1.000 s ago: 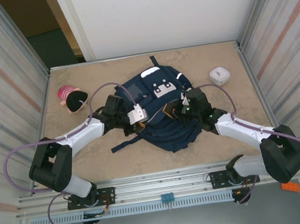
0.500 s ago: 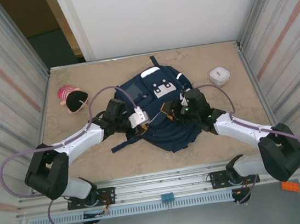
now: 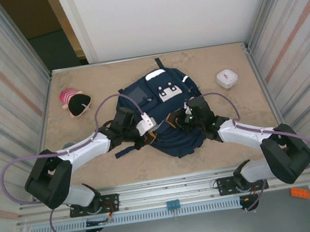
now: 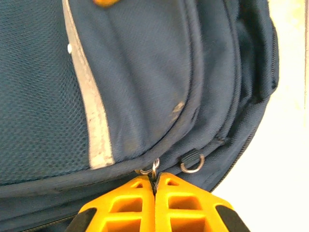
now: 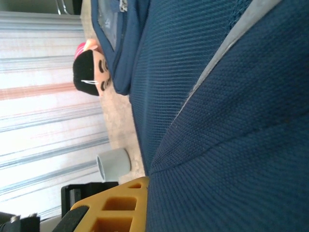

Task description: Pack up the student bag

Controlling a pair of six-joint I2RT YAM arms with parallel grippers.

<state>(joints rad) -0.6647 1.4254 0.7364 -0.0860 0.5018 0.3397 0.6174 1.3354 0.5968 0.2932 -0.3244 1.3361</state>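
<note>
The student bag (image 3: 161,101) lies flat at the centre of the desk (image 3: 88,170). Left pincer (image 4: 155,180): over the bag's left half, fingers together, clamped on a metal zipper ring (image 4: 153,167). Right pincer (image 3: 174,119): against the bag's right half, closed; whether it holds fabric cannot be told. A plush toy (image 3: 75,102) lies left of the bag, and a small white item (image 3: 226,77) lies right of it.

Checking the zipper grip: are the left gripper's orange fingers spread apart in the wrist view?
No, the fingers of the left gripper are pressed together, pinching a small metal ring on the student bag.
</note>
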